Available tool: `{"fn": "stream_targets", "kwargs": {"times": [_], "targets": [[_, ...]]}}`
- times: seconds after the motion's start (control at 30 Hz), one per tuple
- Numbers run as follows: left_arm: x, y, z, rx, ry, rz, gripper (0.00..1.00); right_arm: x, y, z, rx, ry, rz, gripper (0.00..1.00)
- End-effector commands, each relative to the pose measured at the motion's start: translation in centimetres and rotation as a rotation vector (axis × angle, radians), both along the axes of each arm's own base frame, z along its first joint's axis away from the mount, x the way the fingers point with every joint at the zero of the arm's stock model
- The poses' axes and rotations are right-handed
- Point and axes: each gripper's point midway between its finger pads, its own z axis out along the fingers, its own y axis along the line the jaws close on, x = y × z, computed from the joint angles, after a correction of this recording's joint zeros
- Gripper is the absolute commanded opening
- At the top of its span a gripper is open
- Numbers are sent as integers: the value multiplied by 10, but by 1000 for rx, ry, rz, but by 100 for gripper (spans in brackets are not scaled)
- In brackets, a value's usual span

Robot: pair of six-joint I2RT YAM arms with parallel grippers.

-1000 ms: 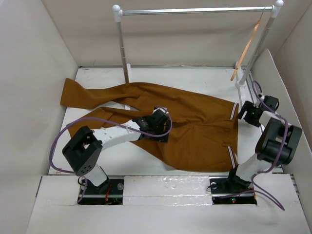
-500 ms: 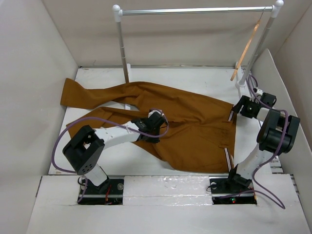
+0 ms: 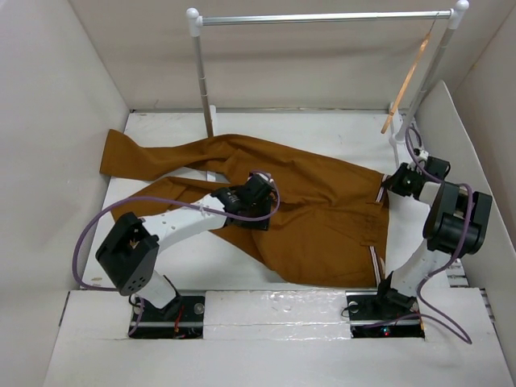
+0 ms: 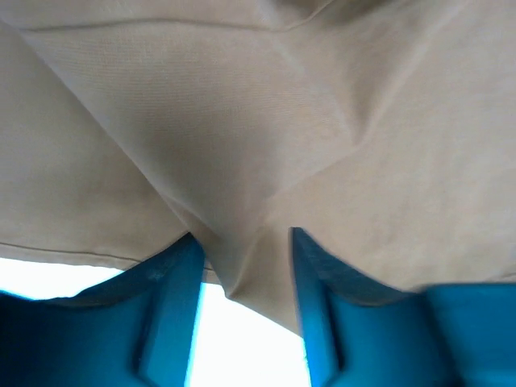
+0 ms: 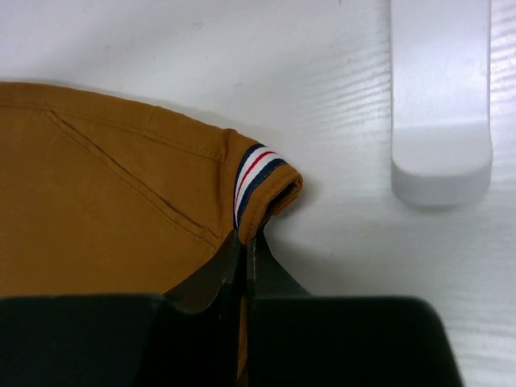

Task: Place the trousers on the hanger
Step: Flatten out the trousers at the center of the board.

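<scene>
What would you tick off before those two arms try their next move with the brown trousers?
1. The right gripper is shut on the trousers' waistband corner: ok.
2. The left gripper firmly holds the cloth fold it straddles: not ok, jaws open.
3. The hanger hangs free on the rail: ok.
4. Trousers lifted off the table: not ok, lying flat.
5. Trousers over the hanger: not ok.

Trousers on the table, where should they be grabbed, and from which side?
Take the trousers at the far waistband corner, beside the striped tab, coming in from the right. That hem looks like a doubled edge, likely firmer than loose cloth. It lies flat facing the right arm, at the end nearest the hanger. The right gripper is shut there.
</scene>
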Motion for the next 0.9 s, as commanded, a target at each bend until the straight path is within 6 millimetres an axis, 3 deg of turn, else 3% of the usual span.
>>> {"fn": "stream_targets", "kwargs": {"times": [0.0, 0.07, 0.1, 0.2, 0.23, 0.3, 0.33, 0.43, 0.47, 0.5, 0.53, 0.57, 0.6, 0.67, 0.7, 0.77, 0.8, 0.83, 0.87], "targets": [[8, -4, 41, -54, -74, -19, 44, 7, -1, 53, -35, -123, -7, 0], [9, -4, 45, -56, -85, -27, 49, 5, -16, 75, -124, -127, -57, 0], [10, -5, 50, -66, -99, -26, 52, 13, -25, 106, -172, -176, -74, 0], [11, -3, 51, -65, -109, -19, 60, 15, -54, 125, -246, -144, -135, 0], [10, -2, 50, -63, -106, -18, 63, 27, -66, 137, -274, -153, -159, 0], [10, 1, 49, -44, -99, -12, 67, 32, -91, 141, -332, -123, -190, 0], [9, 2, 50, -45, -101, -8, 69, 47, -113, 149, -369, -115, -228, 0], [11, 8, 53, -32, -114, 23, 69, 58, -136, 141, -406, -25, -230, 1], [11, 12, 53, -19, -117, 38, 73, 67, -142, 137, -400, 9, -219, 11], [17, 22, 55, 10, -140, 79, 74, 71, -144, 138, -396, 19, -217, 45], [20, 30, 54, 20, -138, 120, 76, 74, -145, 138, -393, 20, -213, 62], [22, 37, 55, 26, -137, 151, 76, 76, -145, 141, -388, 14, -213, 70], [28, 54, 56, 26, -135, 211, 76, 77, -135, 145, -373, -9, -198, 77], [37, 75, 51, 33, -122, 289, 76, 78, -118, 138, -348, -26, -166, 78], [38, 88, 48, 29, -116, 329, 76, 79, -99, 155, -351, -78, -138, 78], [53, 130, 47, 15, -109, 497, 73, 77, -69, 163, -318, -127, -80, 77], [51, 144, 46, -18, -105, 544, 72, 62, -45, 167, -303, -154, -45, 68], [51, 156, 45, -44, -94, 588, 71, 61, -3, 169, -287, -185, 37, 61], [57, 188, 44, -68, -88, 699, 71, 58, 21, 175, -288, -229, 72, 53]]}}
